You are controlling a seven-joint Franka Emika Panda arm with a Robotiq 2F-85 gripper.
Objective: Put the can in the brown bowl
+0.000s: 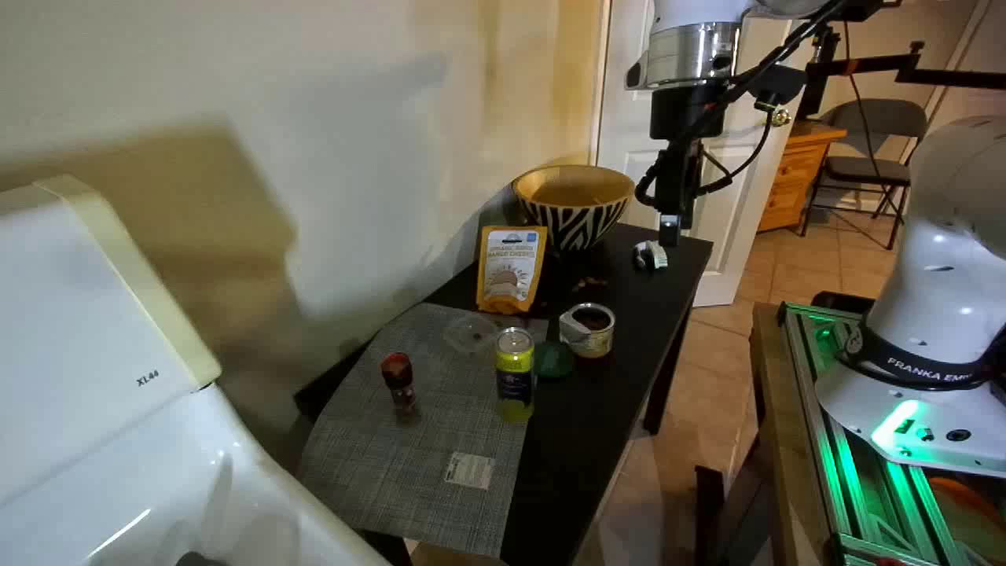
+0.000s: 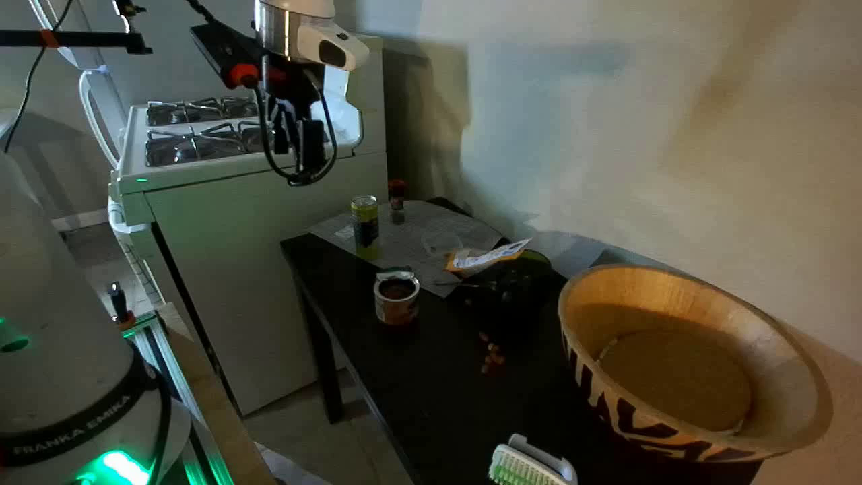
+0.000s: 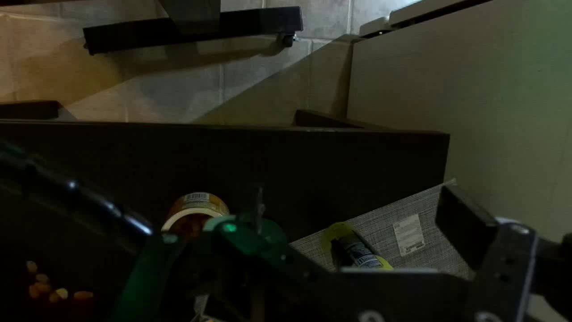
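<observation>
Along the wall [image 1: 377,141], black table [image 1: 574,440] is standing; grey mat [image 1: 452,413] is lying at one end, brown bowl [image 1: 578,224] sitting at the other; gripper [image 1: 676,222] is hanging midair, jaws standing apart; yellow-green can [image 1: 515,381] is standing upright at mat's edge

I'm noting shadows [image 1: 212,204] lying across a pale wall [image 1: 354,71]; a dark chair [image 1: 868,168] is standing on tiled floor [image 1: 717,373] beside wooden drawers [image 1: 780,189].
</observation>
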